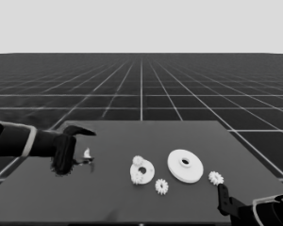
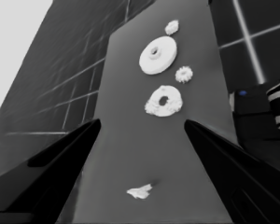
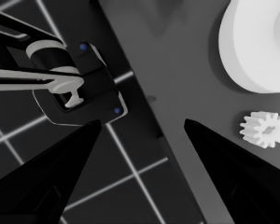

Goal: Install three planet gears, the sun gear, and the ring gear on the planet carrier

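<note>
The left gripper (image 1: 83, 162) is seen parked over the tabletop's (image 1: 108, 197) left end, fingers apart, above a thin white piece (image 1: 87, 153). The right gripper (image 3: 142, 135) is seen at the near right corner, fingers apart and empty. Two gears (image 1: 138, 161) are seated on the smaller round part (image 1: 142, 171); the larger round part (image 1: 185, 165) lies beside it. Two more gears (image 1: 162, 186) are left loose on the tabletop.

A dark flat table (image 1: 118, 197) bears two white round parts, the larger (image 1: 185, 165) and the smaller (image 1: 142, 171), two loose small toothed gears (image 1: 162, 186) (image 1: 215, 177), and a thin white piece (image 1: 87, 153).
</note>
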Motion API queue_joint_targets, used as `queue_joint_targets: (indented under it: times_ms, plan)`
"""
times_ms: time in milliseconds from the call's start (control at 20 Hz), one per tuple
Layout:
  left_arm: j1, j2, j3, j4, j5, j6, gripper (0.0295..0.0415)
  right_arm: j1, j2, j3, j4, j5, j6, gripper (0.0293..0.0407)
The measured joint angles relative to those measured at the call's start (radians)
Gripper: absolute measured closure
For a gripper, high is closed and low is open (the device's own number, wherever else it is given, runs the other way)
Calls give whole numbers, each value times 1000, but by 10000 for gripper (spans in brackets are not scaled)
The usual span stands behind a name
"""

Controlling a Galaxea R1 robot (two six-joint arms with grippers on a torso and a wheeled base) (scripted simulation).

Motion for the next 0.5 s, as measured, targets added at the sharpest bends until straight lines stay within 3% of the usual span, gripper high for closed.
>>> queue_joint_targets:
  times_ms: [250,300,350,400,500]
  plan:
    - [-11,-115,108,23,-61,122,326,0,0,0,0,0,0,315]
    - [-11,-118,111,24,-62,126,326,355,-17,-175,467,-72,228,304]
    - [-12,-120,113,24,-64,128,326,521,59,-389,649,-202,348,307]
    - [-12,-121,114,25,-64,130,326,564,135,-550,694,-291,419,311]
    - [-12,-122,115,25,-65,131,326,582,223,-728,716,-375,475,314]
